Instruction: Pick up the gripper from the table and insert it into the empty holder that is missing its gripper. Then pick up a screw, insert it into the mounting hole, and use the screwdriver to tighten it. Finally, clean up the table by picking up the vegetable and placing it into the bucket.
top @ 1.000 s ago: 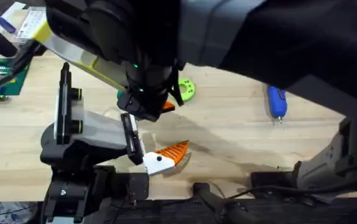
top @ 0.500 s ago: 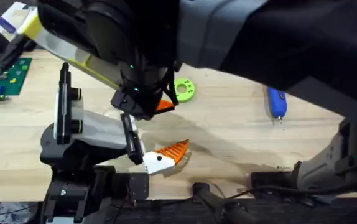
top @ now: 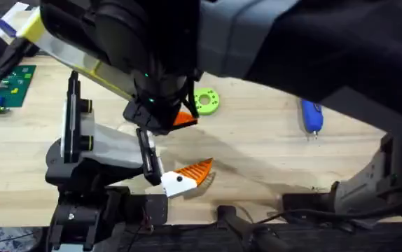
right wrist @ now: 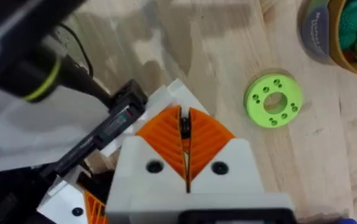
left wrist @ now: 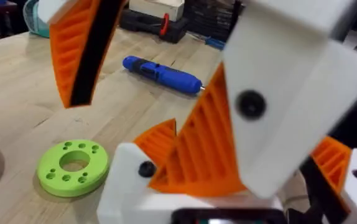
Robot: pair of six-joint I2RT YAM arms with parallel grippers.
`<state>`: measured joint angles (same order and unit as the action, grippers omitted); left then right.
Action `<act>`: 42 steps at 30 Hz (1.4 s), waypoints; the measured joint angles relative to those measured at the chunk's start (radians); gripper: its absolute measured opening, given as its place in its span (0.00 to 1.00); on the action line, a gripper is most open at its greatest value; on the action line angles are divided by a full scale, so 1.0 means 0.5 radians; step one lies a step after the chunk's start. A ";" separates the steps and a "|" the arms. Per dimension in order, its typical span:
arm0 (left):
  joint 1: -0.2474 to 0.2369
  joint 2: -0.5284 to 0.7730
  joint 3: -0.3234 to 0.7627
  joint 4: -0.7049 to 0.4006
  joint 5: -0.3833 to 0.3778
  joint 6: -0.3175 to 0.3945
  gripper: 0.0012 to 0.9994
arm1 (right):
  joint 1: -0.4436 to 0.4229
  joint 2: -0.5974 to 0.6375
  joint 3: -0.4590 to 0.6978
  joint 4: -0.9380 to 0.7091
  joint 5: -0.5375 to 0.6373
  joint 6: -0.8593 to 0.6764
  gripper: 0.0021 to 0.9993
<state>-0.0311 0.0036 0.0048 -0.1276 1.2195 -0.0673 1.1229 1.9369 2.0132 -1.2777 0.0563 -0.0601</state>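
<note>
So the right end effector (right wrist: 185, 121), pads clenched, has nudged toward the holder (top: 99, 150). The gripper (top: 187, 175) is held between the pads.

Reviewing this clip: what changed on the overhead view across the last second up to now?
Little. The dark arm over the holder drifted slightly left and toward the near edge, and the orange piece at its tip went with it. Nothing was picked up or released. The orange gripper at the holder's tip, the green disc and the blue screwdriver stayed put.
</note>
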 joint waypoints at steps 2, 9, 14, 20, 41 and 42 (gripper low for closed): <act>0.000 0.000 0.000 0.000 0.005 -0.001 0.99 | 0.000 0.000 0.000 -0.010 0.000 0.000 0.01; 0.000 -0.001 0.000 -0.001 0.009 0.000 0.99 | 0.000 0.000 0.000 -0.017 0.006 -0.001 0.16; 0.000 0.000 0.000 -0.005 0.024 -0.006 0.99 | -0.015 0.000 0.001 -0.022 0.070 -0.004 0.51; 0.000 0.000 0.000 -0.005 0.023 -0.018 0.99 | -0.035 0.000 0.015 -0.035 0.120 -0.015 0.77; 0.000 0.000 0.000 -0.005 0.023 -0.024 0.99 | -0.042 0.000 0.030 -0.051 0.158 -0.031 0.97; 0.000 0.000 0.000 -0.005 0.023 -0.024 0.99 | -0.042 0.000 0.030 -0.051 0.158 -0.031 0.97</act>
<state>-0.0311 0.0036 0.0048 -0.1303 1.2308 -0.0792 1.1019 1.9369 2.0281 -1.3033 0.1352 -0.0753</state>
